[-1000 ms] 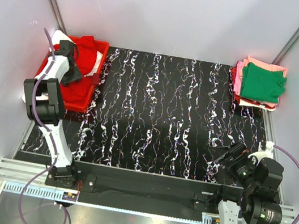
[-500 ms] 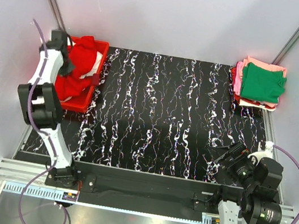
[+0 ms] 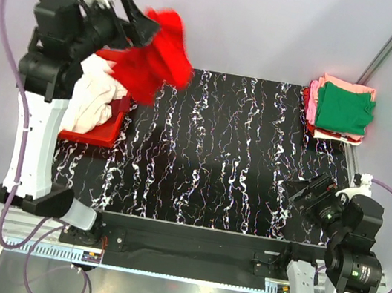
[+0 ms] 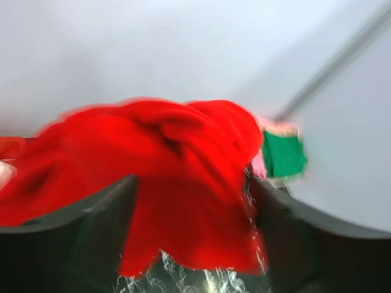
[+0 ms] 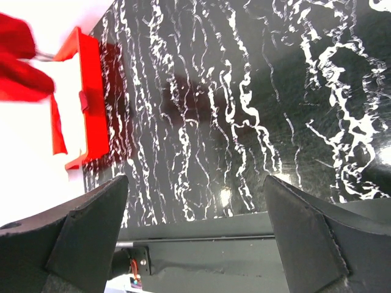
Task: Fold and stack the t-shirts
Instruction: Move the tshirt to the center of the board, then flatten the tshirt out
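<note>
Top external view is showing the left arm reaching high above the far left corner, with the left gripper (image 4: 194, 183) pointing toward the middle of the table (image 3: 231, 160). The red t-shirt (image 3: 158, 57) is hanging in the air just beyond those fingers, on their table side, over the right rim of the red bin (image 3: 93, 133). It is bunched and blurred, so no long axis is showing (collar and hem cannot be told apart). From the left wrist, the two fingers are standing wide apart with red cloth spilling between and below them. Whether any fold is catching on a finger I cannot tell.

A cream and pink heap (image 3: 95, 99) is lying in the bin beneath the arm. The folded stack (image 3: 341, 111), green on top, is sitting at the far right corner, well apart from the airborne shirt.

The right gripper (image 5: 195, 180) is hovering low over the near right of the table, jaws spread wide and holding nothing. The left arm is plainly the nearer one.

Glossy black marbled tabletop is lying bare between bin and stack, giving room to spread the shirt flat. White walls are closing in on three sides.
</note>
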Controlling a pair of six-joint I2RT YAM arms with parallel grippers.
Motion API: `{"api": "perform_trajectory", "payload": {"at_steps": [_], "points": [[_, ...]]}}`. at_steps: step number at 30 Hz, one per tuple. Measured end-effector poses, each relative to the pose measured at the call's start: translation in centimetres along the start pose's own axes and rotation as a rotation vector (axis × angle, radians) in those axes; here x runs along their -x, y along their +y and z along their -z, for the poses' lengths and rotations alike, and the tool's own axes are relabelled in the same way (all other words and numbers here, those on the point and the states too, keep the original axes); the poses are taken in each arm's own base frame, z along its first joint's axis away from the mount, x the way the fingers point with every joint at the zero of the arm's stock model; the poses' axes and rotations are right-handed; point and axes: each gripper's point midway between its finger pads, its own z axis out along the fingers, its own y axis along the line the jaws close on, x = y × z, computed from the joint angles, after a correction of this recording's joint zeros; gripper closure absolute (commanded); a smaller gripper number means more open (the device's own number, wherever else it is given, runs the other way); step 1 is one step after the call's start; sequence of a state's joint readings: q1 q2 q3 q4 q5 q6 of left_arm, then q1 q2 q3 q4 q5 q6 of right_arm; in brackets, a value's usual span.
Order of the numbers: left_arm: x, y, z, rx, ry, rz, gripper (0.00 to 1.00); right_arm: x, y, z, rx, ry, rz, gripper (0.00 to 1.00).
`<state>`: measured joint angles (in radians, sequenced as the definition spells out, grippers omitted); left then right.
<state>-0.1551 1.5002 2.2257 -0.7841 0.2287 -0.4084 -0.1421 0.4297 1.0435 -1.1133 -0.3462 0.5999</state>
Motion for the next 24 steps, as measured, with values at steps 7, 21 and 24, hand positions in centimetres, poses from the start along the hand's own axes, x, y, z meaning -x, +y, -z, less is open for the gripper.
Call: {"api": "perform_trajectory", "payload": {"at_steps": [7,21,24], "points": [[-16.5,1.9,-2.5,-0.042,0.438,0.050,0.01,-0.1,0.2,-0.1,0.009,0.014,0.001,0.00],[-33.5,9.4,7.3,0.226,0.792,0.154,0.01,-5.2,-3.9,-6.8,-0.116,0.410,-0.093,0.00],[-35.3,10.2,7.7,0.247,0.819,0.165,0.01,-7.3,-4.0,-10.5,-0.194,0.572,0.003,0.00]]}}
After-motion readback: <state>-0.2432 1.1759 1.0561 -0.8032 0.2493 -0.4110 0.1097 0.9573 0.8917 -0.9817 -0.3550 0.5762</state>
